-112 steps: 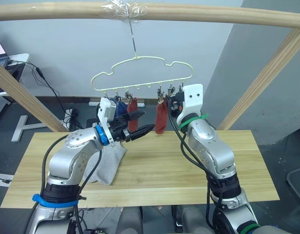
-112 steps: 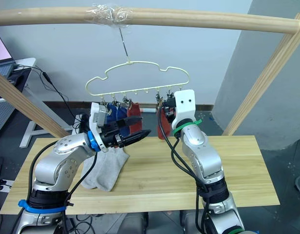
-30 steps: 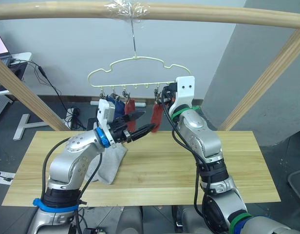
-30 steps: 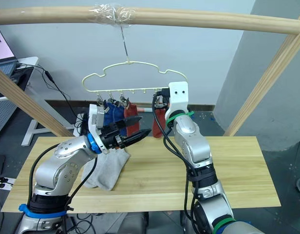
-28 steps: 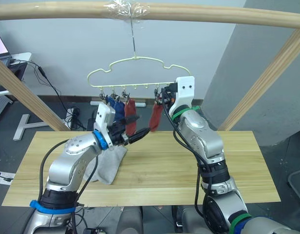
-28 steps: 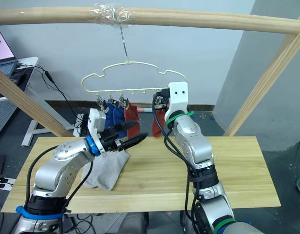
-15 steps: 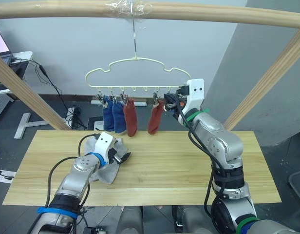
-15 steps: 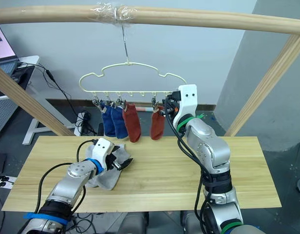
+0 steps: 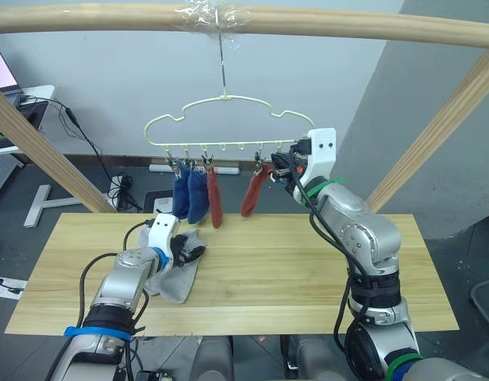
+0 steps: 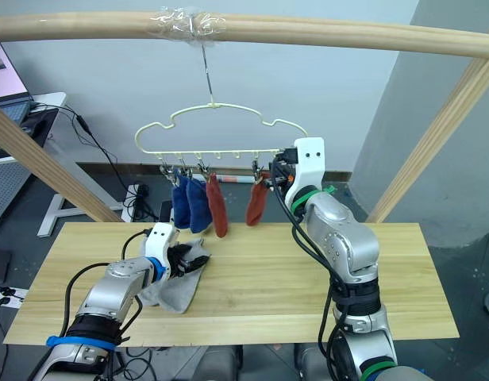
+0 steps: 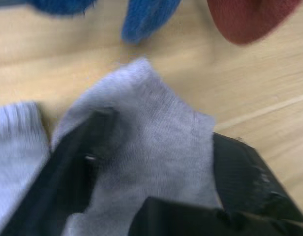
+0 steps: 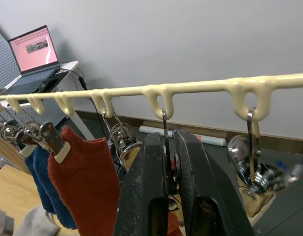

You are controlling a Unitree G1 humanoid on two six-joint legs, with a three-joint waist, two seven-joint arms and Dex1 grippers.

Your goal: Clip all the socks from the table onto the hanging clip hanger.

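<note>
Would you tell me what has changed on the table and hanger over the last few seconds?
The left gripper dropped from near the hanger to the table, its fingers now straddling a grey sock. The right gripper stayed at the clip hanger. Two blue and two red socks stayed clipped.
</note>
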